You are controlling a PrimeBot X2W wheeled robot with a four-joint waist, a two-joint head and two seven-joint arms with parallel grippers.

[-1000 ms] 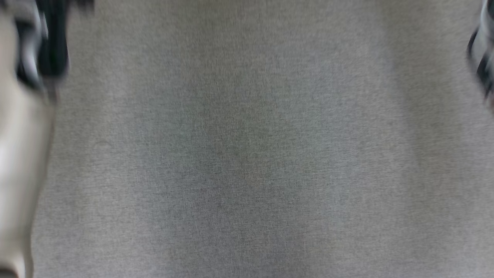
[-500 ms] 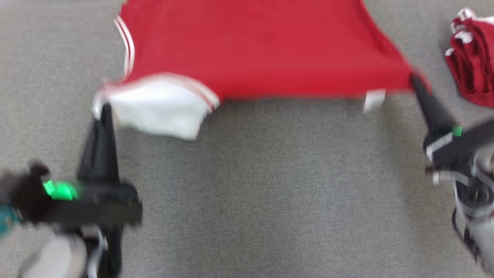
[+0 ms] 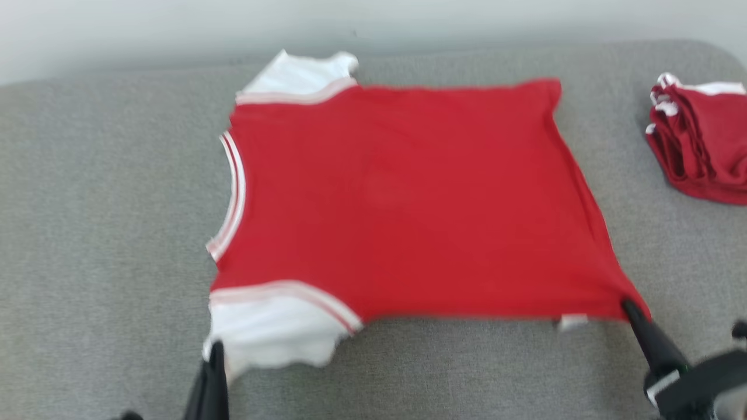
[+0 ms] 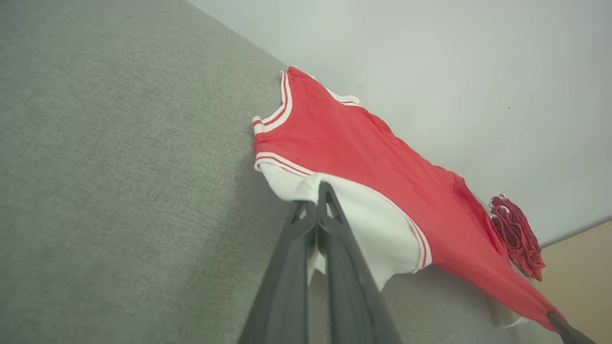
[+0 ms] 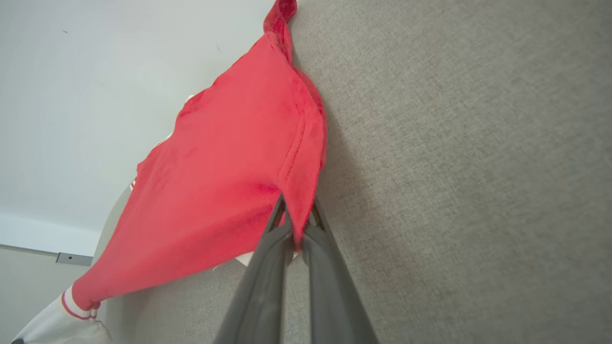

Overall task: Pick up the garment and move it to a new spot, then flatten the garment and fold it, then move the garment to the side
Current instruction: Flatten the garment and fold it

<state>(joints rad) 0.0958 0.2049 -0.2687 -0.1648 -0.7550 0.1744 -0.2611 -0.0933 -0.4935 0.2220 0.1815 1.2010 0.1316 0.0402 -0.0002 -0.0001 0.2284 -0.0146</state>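
One grey cloth-covered counter is seen across most of the head view, with a rounded far right corner. One pale wall is seen behind it.

One red shirt is spread wide at the middle of the counter. Its collar, trimmed in white and red stripes, is turned toward the left, and its hem toward the right. Most of the shirt is laid flat. In the wrist views its near edge is stretched between the two grippers and looks raised a little off the cloth.

One heap of darker red fabric with white trim is set at the far right of the counter, well apart from the shirt.

Two white sleeves are counted: the far sleeve lies close to the wall, and the near sleeve is at the front left.

Two grippers are counted. The near sleeve is pinched by the left gripper, whose jaws are clenched on the white cloth in the left wrist view. The near hem corner is pinched by the right gripper, whose jaws are clenched on red cloth in the right wrist view.

One small white tag is seen at the near edge, just beside the right gripper.
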